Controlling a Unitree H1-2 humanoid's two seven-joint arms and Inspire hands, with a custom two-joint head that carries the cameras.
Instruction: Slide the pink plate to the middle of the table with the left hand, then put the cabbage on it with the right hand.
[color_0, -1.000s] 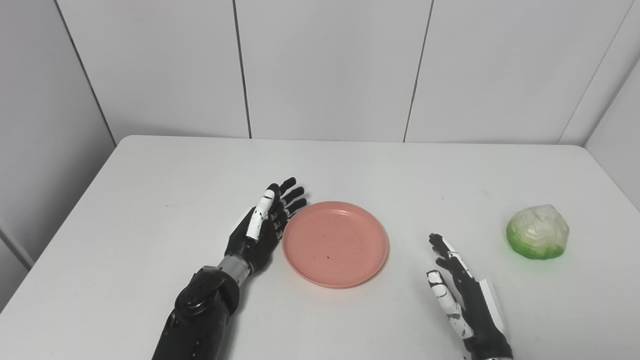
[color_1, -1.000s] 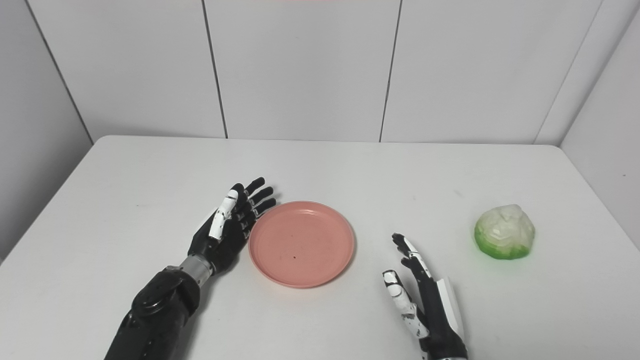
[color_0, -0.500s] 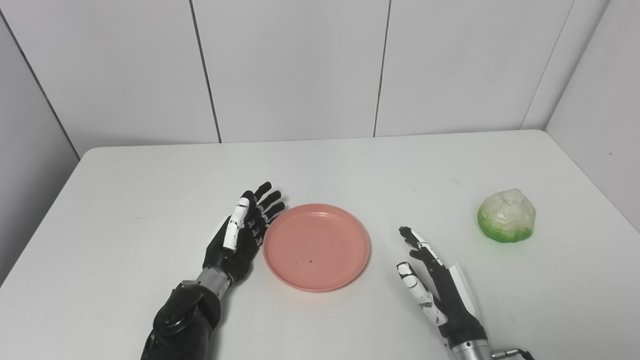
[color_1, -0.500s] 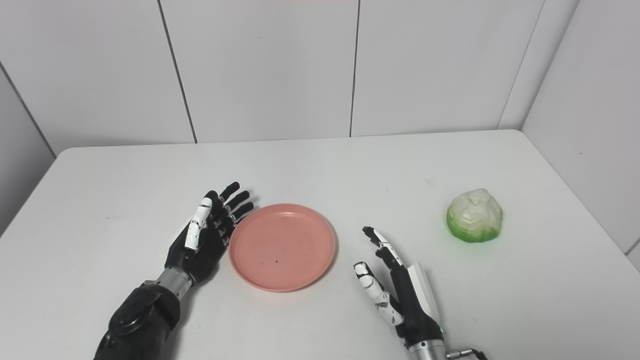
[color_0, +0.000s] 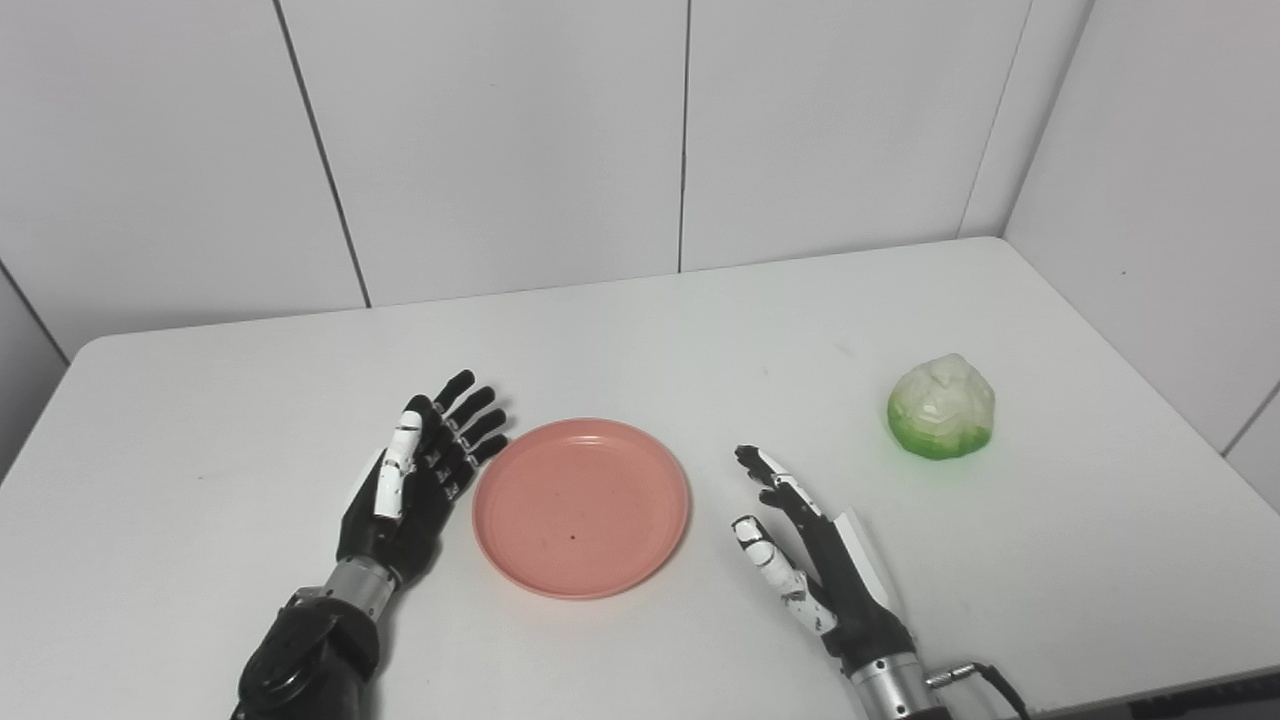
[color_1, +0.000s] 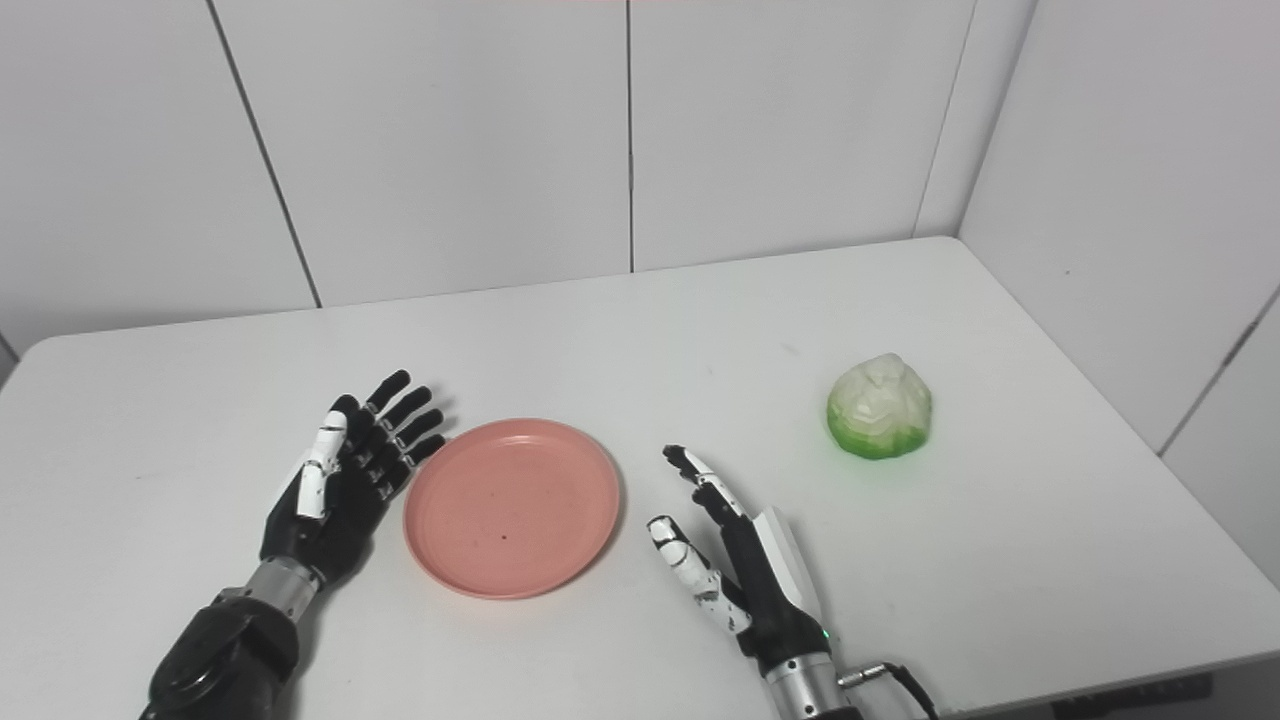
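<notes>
On the white surface (color_0: 640, 330), near its middle and toward the front edge, lies the pink plate (color_0: 581, 507), flat and empty apart from a tiny dark speck on its floor. The left robot hand (color_0: 415, 485) sits just beside the plate's left rim, standing on its edge with the palm turned toward the plate. Its fingers (color_0: 470, 420) are stretched out and slightly fanned, pointing away from the robot and a little toward the right, and they hold nothing. Whether the fingertips nearest the rim actually touch the plate cannot be told; from the right eye view they look to be right at its edge. The black forearm runs down to the bottom left of the picture.

To the right of the plate, with a strip of bare surface between them, is the right robot hand (color_1: 735, 565). It too is spread wide and empty, palm facing left toward the plate, thumb set apart from the other fingers, the tips pointing away from the robot. A cable leaves its wrist at the bottom edge.

The cabbage (color_0: 941, 407), pale on top and bright green around its base, rests on the surface well apart from the right robot hand, further back and to the right, near the right edge. White wall panels stand behind and to the right.
</notes>
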